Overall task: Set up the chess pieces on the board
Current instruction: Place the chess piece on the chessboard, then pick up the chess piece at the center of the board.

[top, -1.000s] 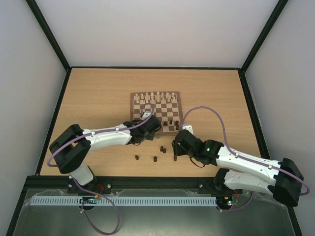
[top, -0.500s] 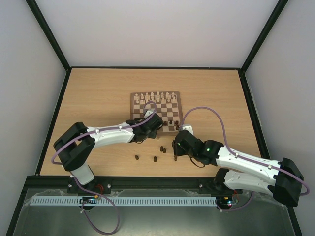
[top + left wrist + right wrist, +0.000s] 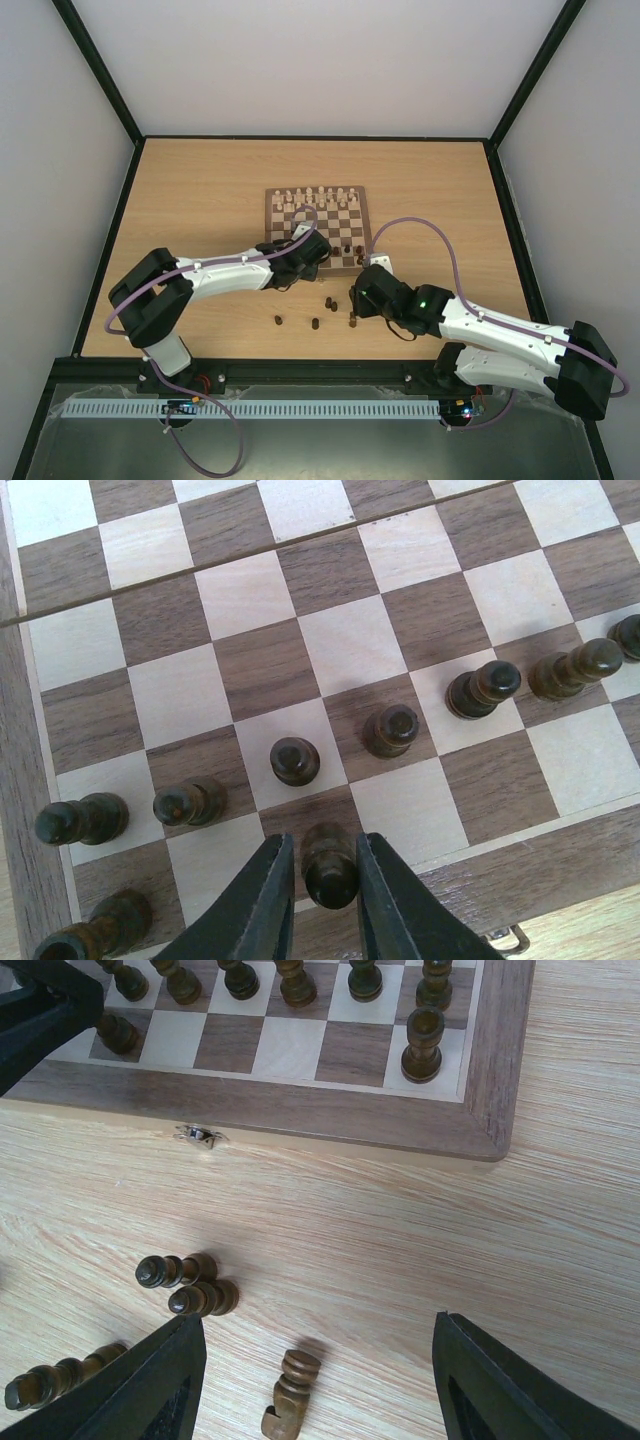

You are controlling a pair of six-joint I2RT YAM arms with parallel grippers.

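Observation:
The board [image 3: 364,215] lies mid-table, with its border also in the left wrist view [image 3: 560,870] and the right wrist view [image 3: 300,1100]. My left gripper [image 3: 318,252] [image 3: 320,880] is shut on a dark chess piece [image 3: 330,865] that stands on a dark square in the near row. A row of dark pawns [image 3: 295,760] stands just beyond it. My right gripper [image 3: 352,310] [image 3: 320,1360] is open wide over a dark knight [image 3: 290,1390] lying on the table. Other dark pieces [image 3: 190,1285] lie to its left.
Cream-white chessmen [image 3: 318,195] fill the board's far rows. Loose dark pieces [image 3: 279,321] [image 3: 314,323] [image 3: 328,302] lie on the table in front of the board. A metal clasp [image 3: 200,1136] sits on the board's near edge. Black frame rails border the table.
My left arm moved a little to the right along the board's near edge a second ago, then stayed still. My right gripper has barely shifted.

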